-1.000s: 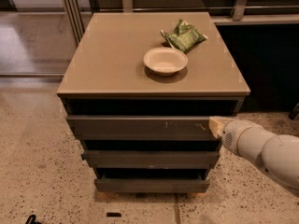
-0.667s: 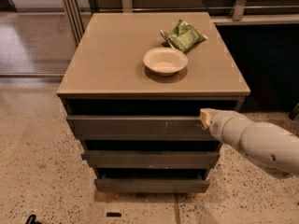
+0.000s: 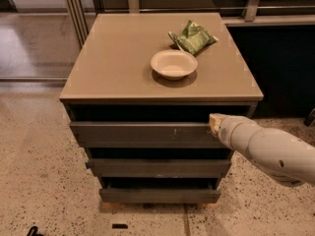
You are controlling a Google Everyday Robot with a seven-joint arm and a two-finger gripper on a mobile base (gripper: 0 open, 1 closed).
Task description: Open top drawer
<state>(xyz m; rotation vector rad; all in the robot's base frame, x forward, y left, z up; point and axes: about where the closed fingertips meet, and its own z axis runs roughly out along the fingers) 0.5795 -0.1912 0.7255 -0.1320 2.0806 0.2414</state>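
The top drawer (image 3: 142, 133) is the widest dark grey front just under the tan cabinet top (image 3: 118, 68), with small pale scuffs right of centre. Its flat front has no handle, and a dark gap runs above it. The inside of the drawer is hidden. My gripper (image 3: 214, 122) comes in from the lower right on a white arm (image 3: 266, 149). Its tip is at the upper edge of the drawer front, near the right end.
Two narrower grey drawer fronts (image 3: 157, 167) (image 3: 160, 194) sit below. A pale bowl (image 3: 173, 64) and a green snack bag (image 3: 193, 37) lie on the cabinet top. A dark unit stands to the right, with glass panels and railing behind. The floor is speckled.
My arm has moved left and up, bringing the gripper tip from beside the drawer's right end onto its upper right edge. The drawer front has not visibly moved.
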